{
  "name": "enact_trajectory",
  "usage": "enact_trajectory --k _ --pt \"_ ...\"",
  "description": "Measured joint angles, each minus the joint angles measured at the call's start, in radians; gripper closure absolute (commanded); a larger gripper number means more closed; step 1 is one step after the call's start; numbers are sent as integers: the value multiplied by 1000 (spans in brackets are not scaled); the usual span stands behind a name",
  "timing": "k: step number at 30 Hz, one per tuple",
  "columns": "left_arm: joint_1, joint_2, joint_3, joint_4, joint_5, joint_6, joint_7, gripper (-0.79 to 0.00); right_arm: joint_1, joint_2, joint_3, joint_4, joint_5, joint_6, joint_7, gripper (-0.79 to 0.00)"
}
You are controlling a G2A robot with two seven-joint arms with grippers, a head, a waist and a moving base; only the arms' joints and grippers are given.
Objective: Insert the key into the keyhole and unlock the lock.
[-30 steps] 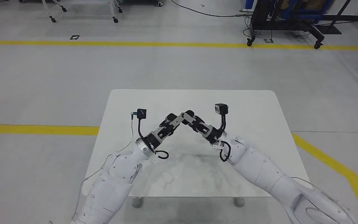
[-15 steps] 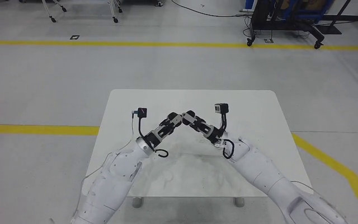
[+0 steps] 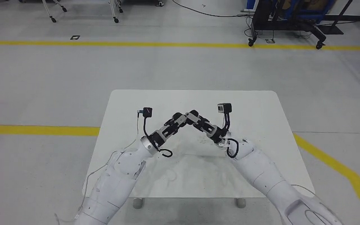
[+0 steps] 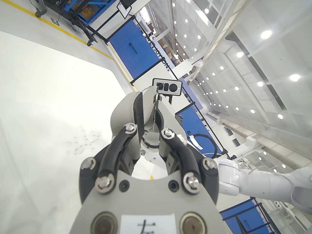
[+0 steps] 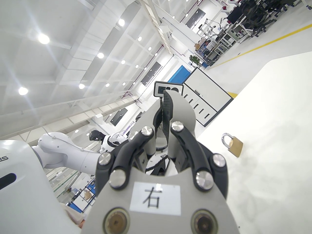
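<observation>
Key (image 4: 154,113), edge-on as a thin metal strip, sits pinched between the narrow fingers of our right gripper above the white table (image 5: 273,113). Our left gripper, fingers nearly together, meets it tip to tip. We see the brass padlock (image 5: 232,144) lying flat on the table

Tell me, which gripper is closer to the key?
Right. The right gripper pinches the key; the left gripper sits tip to tip opposite it.
</observation>
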Motion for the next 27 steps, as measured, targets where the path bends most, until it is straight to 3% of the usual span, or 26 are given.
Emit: enact_trajectory --k 4,8,17,20,27 --pt "-6 0 -10 9 7 -5 9 -252 -12 -7 38 1 -15 0 18 0" --pt "-4 2 -14 4 -2 -19 -10 -139 -20 -15 71 7 -30 0 37 0" --pt "-1 3 -5 3 -10 -28 -61 -111 -15 -38 110 30 -38 0 83 0" --pt "-2 2 -2 4 -9 -21 -58 0 -13 -45 121 36 -40 0 97 0" --pt "-7 -2 -5 5 22 12 -7 0 -14 -59 145 46 -38 0 128 0"
